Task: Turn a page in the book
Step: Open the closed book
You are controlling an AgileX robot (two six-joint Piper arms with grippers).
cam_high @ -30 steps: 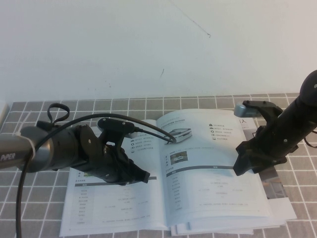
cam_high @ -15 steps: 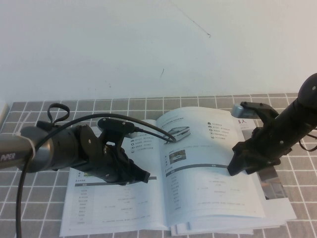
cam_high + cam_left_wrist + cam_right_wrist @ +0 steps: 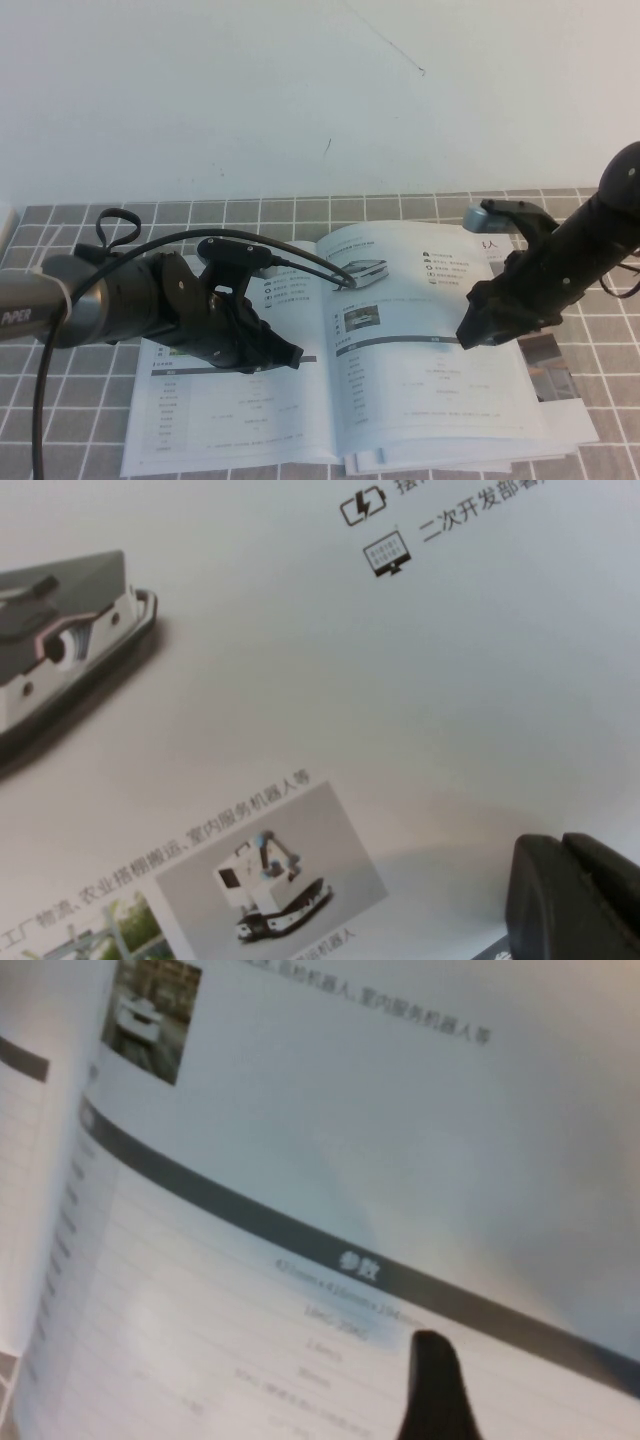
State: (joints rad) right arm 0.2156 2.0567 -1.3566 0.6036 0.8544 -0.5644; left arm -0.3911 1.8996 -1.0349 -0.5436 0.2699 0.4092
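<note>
The book lies open on the tiled table. Its right-hand page carries a white low vehicle near the top and a dark header bar. My right gripper hovers just over this page's outer half, open; the right wrist view shows only one finger, above the table rows. My left gripper lies low on the left-hand sheet near the spine, shut, with its fingers pressed together against the paper. That sheet shows a darker vehicle.
Colour brochures and loose sheets stick out from under the book at the right and front. The left arm's black cable loops above the table. A white wall rises behind the grey tiles.
My right gripper has shifted a little to the left, further in over the right-hand page. The left arm and the book have not moved.
</note>
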